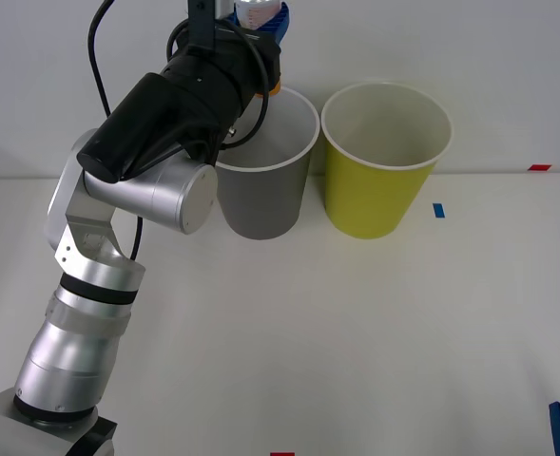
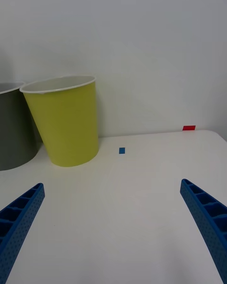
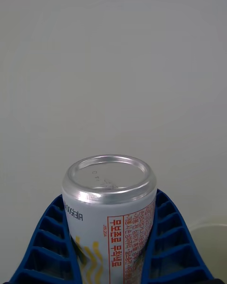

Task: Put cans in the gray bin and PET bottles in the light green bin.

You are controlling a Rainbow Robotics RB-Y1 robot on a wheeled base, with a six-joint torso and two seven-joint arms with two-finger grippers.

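One can (image 3: 109,217) sat clamped in my left gripper (image 3: 111,246) above the gray bin (image 1: 265,176), not yet dropped, while my right gripper (image 2: 111,227) waited with fingers apart well away from the light green bin (image 1: 384,157), which looked empty.

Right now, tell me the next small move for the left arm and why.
Probably open the left gripper and drop the can. Its blue fingers are shut on the can, held high above the gray bin, seemingly over its open mouth beside the light green bin. The right gripper rests open over the table.
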